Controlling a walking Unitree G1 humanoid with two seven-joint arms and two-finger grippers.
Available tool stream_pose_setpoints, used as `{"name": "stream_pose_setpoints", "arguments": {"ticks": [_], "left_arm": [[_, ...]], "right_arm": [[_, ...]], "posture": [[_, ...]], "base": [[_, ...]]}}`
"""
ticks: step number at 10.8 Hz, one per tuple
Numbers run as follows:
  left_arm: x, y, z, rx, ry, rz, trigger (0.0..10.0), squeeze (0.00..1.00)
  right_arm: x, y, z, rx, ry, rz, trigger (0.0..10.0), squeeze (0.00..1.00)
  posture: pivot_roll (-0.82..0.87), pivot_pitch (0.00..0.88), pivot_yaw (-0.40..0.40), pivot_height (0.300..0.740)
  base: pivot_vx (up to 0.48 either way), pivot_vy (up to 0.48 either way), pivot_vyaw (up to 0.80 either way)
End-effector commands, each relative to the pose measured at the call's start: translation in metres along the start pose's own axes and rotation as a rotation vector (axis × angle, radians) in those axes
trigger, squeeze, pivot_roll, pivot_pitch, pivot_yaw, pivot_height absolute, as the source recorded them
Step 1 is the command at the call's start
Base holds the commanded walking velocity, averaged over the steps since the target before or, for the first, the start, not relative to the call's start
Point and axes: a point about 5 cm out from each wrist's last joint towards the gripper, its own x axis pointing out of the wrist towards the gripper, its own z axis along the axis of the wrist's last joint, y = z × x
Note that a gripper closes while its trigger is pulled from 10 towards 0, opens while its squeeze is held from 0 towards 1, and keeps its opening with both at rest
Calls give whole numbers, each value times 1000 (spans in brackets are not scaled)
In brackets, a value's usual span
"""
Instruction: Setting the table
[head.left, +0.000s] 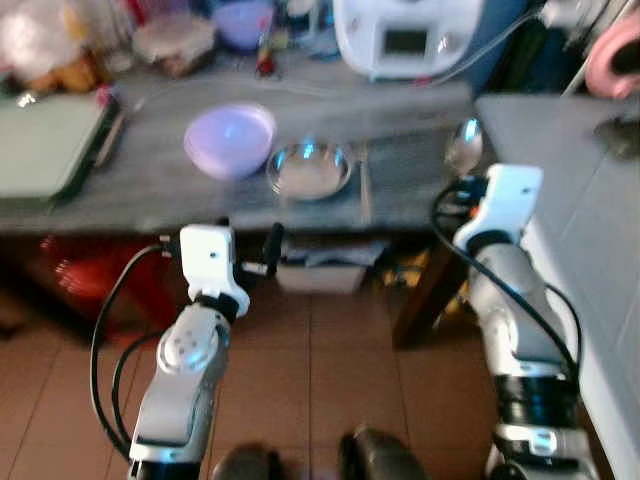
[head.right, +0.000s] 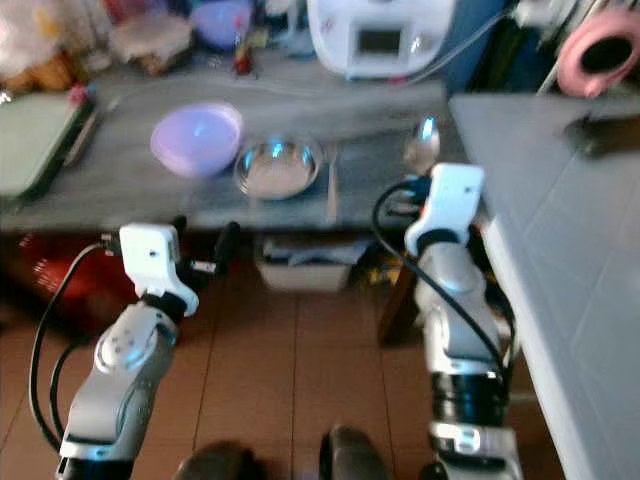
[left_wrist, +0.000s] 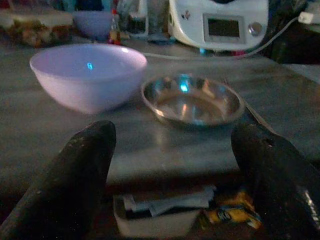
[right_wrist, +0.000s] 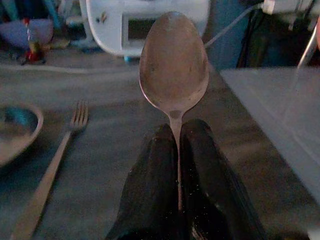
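Nearest lies a brown tiled floor (head.left: 320, 350), with a pale tub (head.left: 320, 272) and a red shape (head.left: 100, 275) in the shade under the grey counter (head.left: 150, 190), whose front edge crosses just ahead of both arms; a second, paler counter (head.left: 570, 180) runs along the right side, meeting the grey one with no gap between them. The left claw (left_wrist: 175, 165) hangs before the front edge, its fingers wide apart. The right claw (right_wrist: 178, 150) is pressed together on the handle of a spoon (right_wrist: 173, 65), held over the counter's right end, long axis running away from the robot, bowl foremost. Near the front edge sit a lilac bowl (head.left: 230, 138), a steel dish (head.left: 309, 168) just right of it, then a fork (right_wrist: 50, 165) lying tines away. Along the back edge stand a white appliance (head.left: 405, 35), another lilac bowl (head.left: 243, 22) and blurred clutter
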Motion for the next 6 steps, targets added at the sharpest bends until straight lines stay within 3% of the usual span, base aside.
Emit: {"name": "stream_pose_setpoints", "arguments": {"ticks": [1, 6], "left_arm": [[-4, 9, 0, 23, 2, 33, 10000, 0], [-15, 27, 4, 58, -2, 125, 10000, 0]], "right_arm": [[1, 8, 2, 9, -14, 17, 10000, 0], [12, 1, -14, 126, 87, -37, 10000, 0]], "posture": [[-10, 130, 20, 740], [21, 166, 26, 740]], "base": [[424, 0, 0], [0, 0, 0]]}}
